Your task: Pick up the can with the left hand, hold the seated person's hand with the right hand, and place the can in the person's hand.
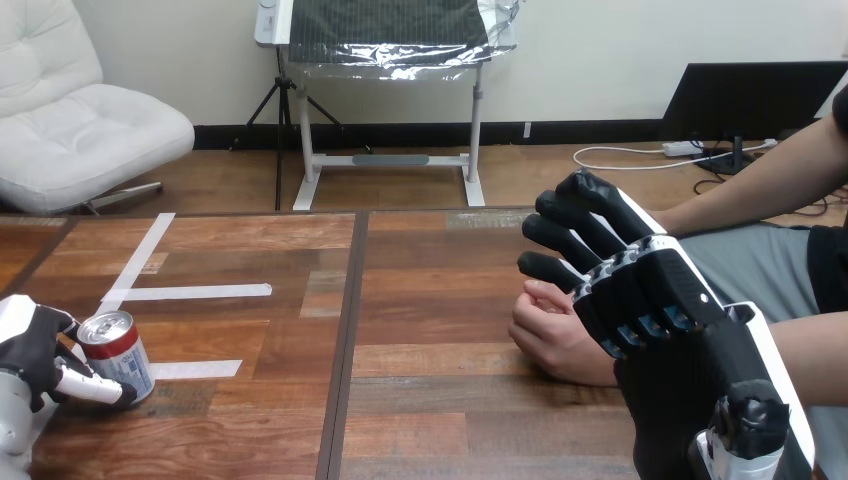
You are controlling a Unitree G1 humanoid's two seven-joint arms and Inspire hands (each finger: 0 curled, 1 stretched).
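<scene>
At the left, your left hand (32, 348) has its fingers curled round the small red, white and blue metal can (118, 360). The can stands upright on the brown wooden table (440, 400), near its left edge, beside some white tape strips (190, 292). At the right, the person's hand (550, 340) rests on the table. Your right hand (650, 300) is over its wrist. You cannot tell if it grips it.

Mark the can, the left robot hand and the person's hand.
can (128, 368), head view, on its side wall.
left robot hand (30, 352), head view, on its black palm.
person's hand (552, 338), head view, on its middle.
</scene>
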